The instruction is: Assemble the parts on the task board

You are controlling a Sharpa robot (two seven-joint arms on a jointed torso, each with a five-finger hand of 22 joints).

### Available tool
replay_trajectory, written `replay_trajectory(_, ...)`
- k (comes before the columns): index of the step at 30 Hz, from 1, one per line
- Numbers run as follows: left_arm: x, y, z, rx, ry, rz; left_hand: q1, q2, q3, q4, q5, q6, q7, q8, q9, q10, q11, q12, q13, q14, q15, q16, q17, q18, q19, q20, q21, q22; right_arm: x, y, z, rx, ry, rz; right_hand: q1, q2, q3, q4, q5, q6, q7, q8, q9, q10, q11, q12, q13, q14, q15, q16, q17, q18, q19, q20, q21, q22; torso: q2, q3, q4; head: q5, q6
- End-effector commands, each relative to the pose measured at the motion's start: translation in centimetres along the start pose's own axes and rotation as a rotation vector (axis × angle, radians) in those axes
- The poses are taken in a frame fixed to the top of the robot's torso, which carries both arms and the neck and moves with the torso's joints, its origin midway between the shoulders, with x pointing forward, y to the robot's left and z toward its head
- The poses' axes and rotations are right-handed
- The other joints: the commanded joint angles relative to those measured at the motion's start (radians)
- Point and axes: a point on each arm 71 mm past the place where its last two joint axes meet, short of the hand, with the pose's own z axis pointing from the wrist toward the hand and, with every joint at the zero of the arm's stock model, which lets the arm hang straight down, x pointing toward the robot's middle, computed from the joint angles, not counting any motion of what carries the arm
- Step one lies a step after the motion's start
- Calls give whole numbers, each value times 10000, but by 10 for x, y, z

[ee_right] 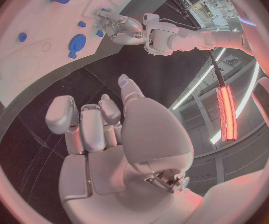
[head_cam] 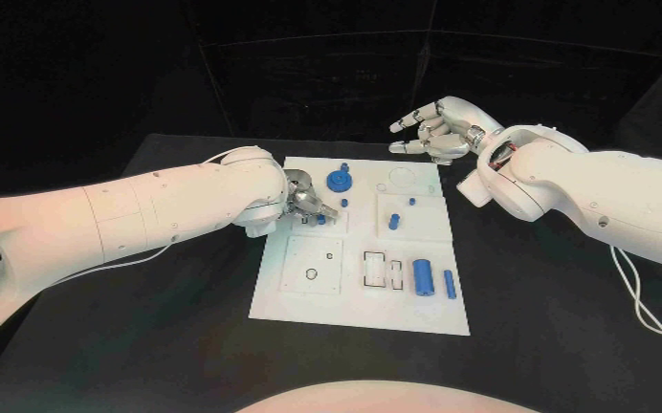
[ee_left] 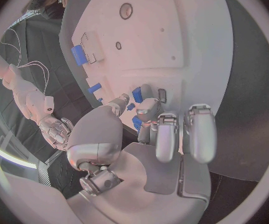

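Note:
The white task board (head_cam: 315, 291) lies mid-table. My left hand (head_cam: 306, 205) hovers over its far-left part; thumb and a finger pinch a small blue part (ee_left: 134, 106) above the board (ee_left: 172, 30). A round blue part with a knob (head_cam: 340, 182) stands just beyond that hand. My right hand (head_cam: 439, 131) hovers above the board's far right edge, fingers apart and holding nothing. The right wrist view shows this hand (ee_right: 103, 129), the left hand (ee_right: 119, 27) and the round part (ee_right: 77, 42).
A small blue peg (head_cam: 393, 220) stands in the middle plate. A blue cylinder (head_cam: 422, 277) and a thin blue rod (head_cam: 450, 284) lie at the board's near right, beside a rectangular slot (head_cam: 375, 269). Black table surrounds the board.

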Motion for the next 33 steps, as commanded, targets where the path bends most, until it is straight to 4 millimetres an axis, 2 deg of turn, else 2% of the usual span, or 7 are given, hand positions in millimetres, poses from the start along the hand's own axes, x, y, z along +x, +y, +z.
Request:
replay_trajectory(1,-1,1,0,62,-134,-82,52,-41,-193,72,-66,53,-17,-55,-9,39,-30,64,13,1040,-78,31,2634,-172,345,-73,25,577,0,2,1,-105,58,23,-40,60,-43,2,29,22,11,56,-3,-43,-11,-40,-10,178,-78,-62,-10,146,-25,-9,-35,-13,1,-5,-1,-18,11)
replay_trajectory(7,-2,2,-3,242,-313,-206,256,22,-666,242,-73,46,-20,-73,3,23,-43,43,-7,1040,-82,31,2634,-163,331,-95,-6,544,0,1,0,-106,56,21,-62,64,-65,22,30,17,12,60,-4,-49,-10,-44,-20,176,-78,-75,-24,149,-34,-8,-49,-31,0,-4,3,-15,25)
replay_trajectory(11,-8,1,-10,495,-303,-235,549,93,-1011,306,-69,-49,8,-117,10,-86,-23,-108,-166,1040,-72,31,2634,-117,252,-96,-157,331,-1,1,0,-98,39,13,-66,64,-69,26,31,15,12,61,-4,-49,-10,-43,-20,176,-77,-77,-26,149,-35,-8,-51,-34,-3,-15,0,40,61)
replay_trajectory(17,-37,-4,-29,851,-457,-268,972,160,-1406,310,-72,-329,117,-289,-49,-286,68,-320,-392,1040,-10,31,2634,-65,153,-52,-350,77,-3,-1,0,-51,-11,-6,-93,64,-100,49,33,9,13,66,-5,-66,-9,-60,-46,158,-76,-136,-108,162,-73,-8,-92,-94,-11,-3,19,52,81)
replay_trajectory(22,-69,1,-36,537,-656,-205,1161,175,-1796,427,-73,-493,201,-441,-136,-417,140,-428,-512,1040,50,31,2634,-34,93,1,-477,-79,-3,-2,1,-40,-16,-10,-93,64,-100,49,33,9,13,66,-5,-66,-9,-60,-46,158,-76,-136,-108,162,-73,-8,-92,-94,-5,11,7,78,97)
replay_trajectory(27,-93,9,-30,48,-900,-334,1448,278,-2120,499,-72,-692,310,-696,-313,-519,233,-482,-580,1040,124,31,2634,-9,49,63,-583,-202,-2,-2,2,-38,-7,-10,-93,64,-100,49,33,9,13,66,-5,-66,-9,-60,-46,158,-76,-136,-108,162,-73,-8,-92,-94,7,4,-3,93,122)
replay_trajectory(33,-105,13,-17,-362,-1066,-85,1604,368,-2420,614,-73,-688,357,-831,-448,-540,277,-445,-560,1040,169,31,2634,-9,57,112,-592,-191,-1,-1,3,-52,20,-7,-103,64,-115,59,35,6,12,70,-5,-68,-9,-59,-49,154,-76,-150,-122,165,-84,-8,-106,-112,34,-31,-39,100,128)
